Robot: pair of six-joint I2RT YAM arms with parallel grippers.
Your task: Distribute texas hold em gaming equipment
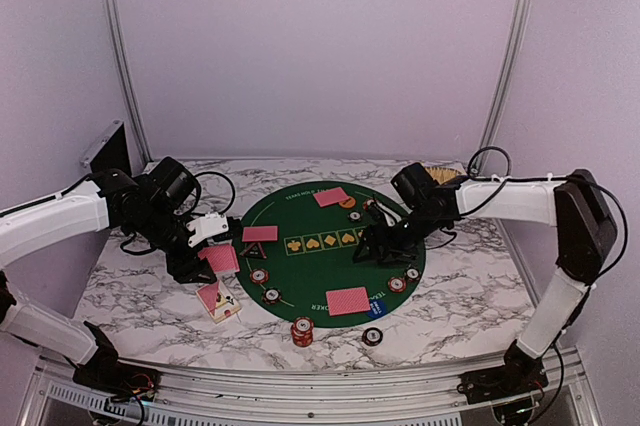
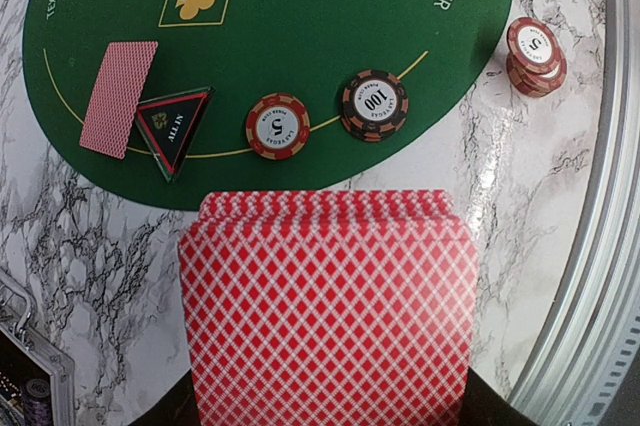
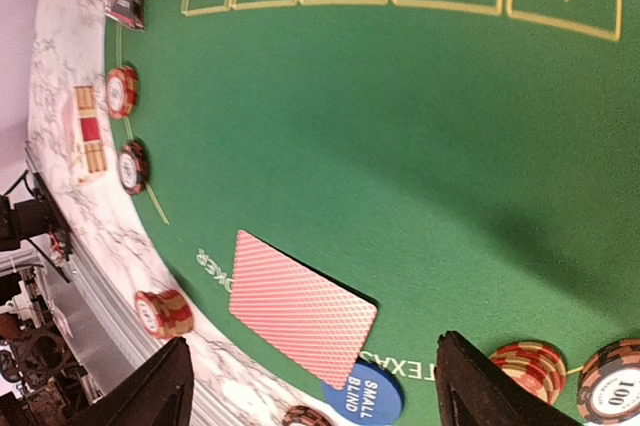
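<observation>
- Left wrist view: fanned playing cards (image 2: 328, 316), gripped tight by the left hand (image 1: 212, 244), hang over the bench (image 2: 60, 236) beside the green mat (image 2: 300, 6).
- The right hand (image 3: 312, 356) is spread wide, holding nothing, above a lone card (image 3: 300, 306) and the blue disc (image 3: 362, 394).
- Two poker chips (image 2: 277, 126) sit on the mat's rim.

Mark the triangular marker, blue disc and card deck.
triangular marker (image 2: 172, 128), left wrist view, centre of black face.
blue disc (image 3: 362, 394), right wrist view, printed top.
card deck (image 2: 330, 316), left wrist view, top card's back.

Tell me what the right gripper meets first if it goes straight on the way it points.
Likely the red-backed card lying on the green mat, between its open fingers; depth is unclear.
</observation>
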